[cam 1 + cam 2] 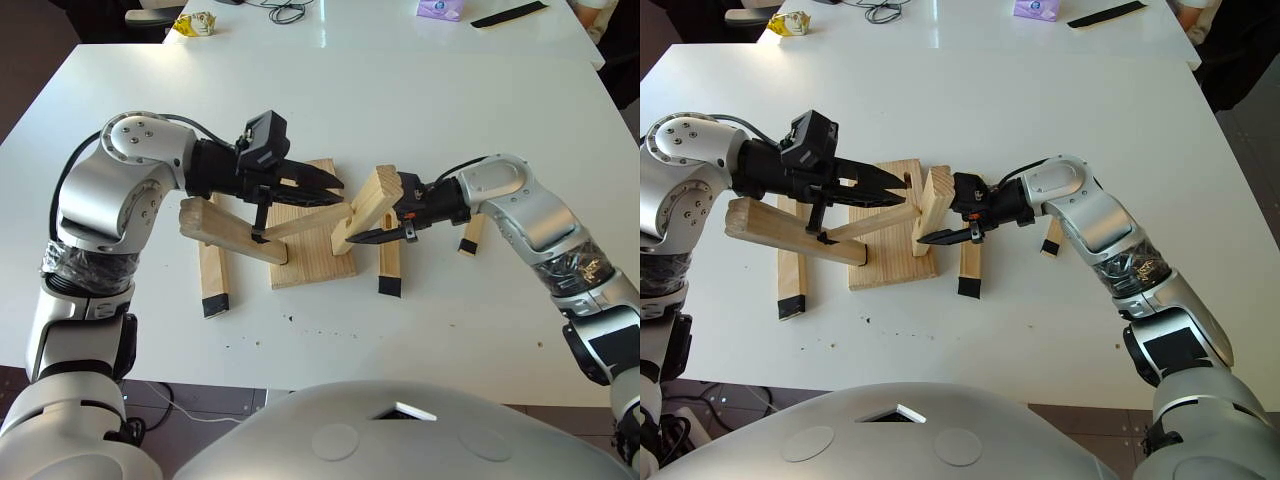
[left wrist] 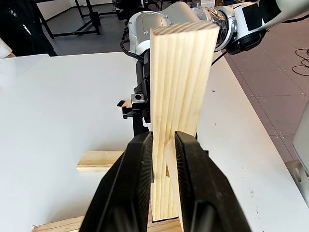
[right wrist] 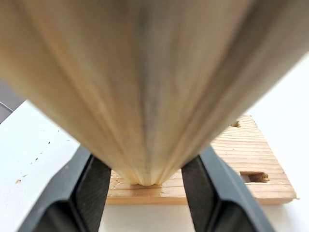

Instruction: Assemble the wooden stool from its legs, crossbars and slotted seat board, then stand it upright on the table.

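My left gripper point(image 1: 330, 190) is shut on a thin crossbar point(image 1: 300, 222) above the slotted seat board point(image 1: 310, 258), which lies flat on the white table point(image 1: 450, 110). The crossbar's outer end joins a thick leg point(image 1: 225, 230) on the left. Its other end meets a second leg point(image 1: 368, 203), which my right gripper point(image 1: 368, 222) is shut on and holds tilted. In the left wrist view that leg point(image 2: 181, 87) stands just beyond my left gripper point(image 2: 163, 140). The right wrist view has the fingers point(image 3: 91, 188) on both sides of the leg point(image 3: 145, 82), above the seat board point(image 3: 241, 154).
Three loose black-tipped legs lie on the table: one at the left point(image 1: 213, 280), one under the right gripper point(image 1: 390, 270), one beside the right forearm point(image 1: 472, 235). Far back lie a yellow packet point(image 1: 195, 22), a purple pack point(image 1: 440, 10) and a black strip point(image 1: 510, 14).
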